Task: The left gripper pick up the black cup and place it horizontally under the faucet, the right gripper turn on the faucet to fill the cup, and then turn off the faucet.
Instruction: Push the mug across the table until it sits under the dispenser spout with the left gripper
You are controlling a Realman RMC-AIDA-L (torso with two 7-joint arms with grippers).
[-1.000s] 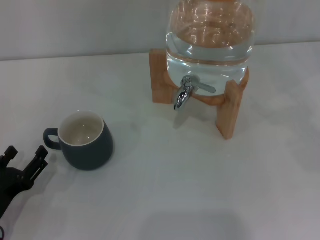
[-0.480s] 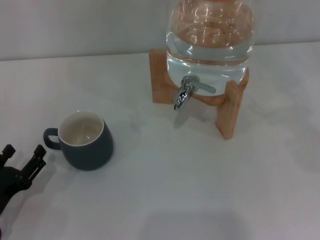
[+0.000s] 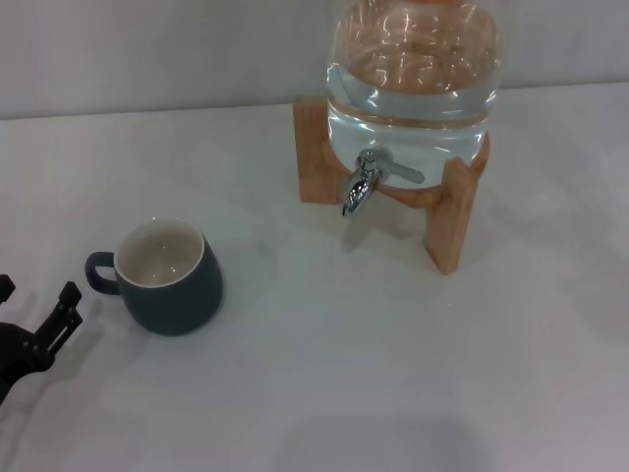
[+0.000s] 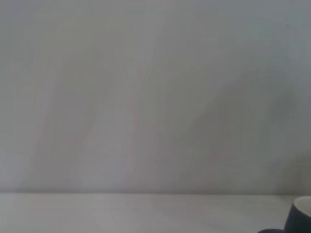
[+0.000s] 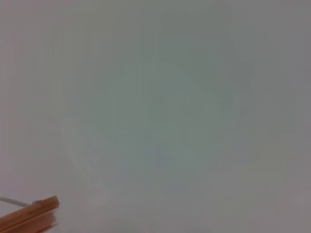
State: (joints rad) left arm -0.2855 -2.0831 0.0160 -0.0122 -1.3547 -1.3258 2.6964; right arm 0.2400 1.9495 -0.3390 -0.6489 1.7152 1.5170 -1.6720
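- Claw of the left arm (image 3: 34, 310) sits at the lower left edge of the head view, its two black fingers (image 3: 67, 300) spread apart and holding nothing, near the black cup's handle side but not touching it.
- Right claw is not in any view, so it cannot be described.
- Black cup (image 3: 169, 275) stands upright on the white table (image 3: 324, 374) at left centre of the head view, its small loop handle (image 3: 97, 271) pointing toward the left claw; a sliver of its dark wall shows at the lower right corner of the left wrist view (image 4: 301, 218).
- The cup looks like glazed ceramic: stiff, fairly heavy for its squat size, probably slick and liable to chip if knocked. The rounded body would tend to slip from a side pinch, so a hold across the rim and wall, or at the handle, seems safer.
- Its cream inside appears empty and dry.
- Faucet (image 3: 362, 187) sits at upper centre, well apart from the cup, its thin lever (image 3: 398, 170) pointing right.
- The clear glass jar (image 3: 413, 88) behind it holds water to well above the spigot and rests on a wooden stand (image 3: 450, 221).
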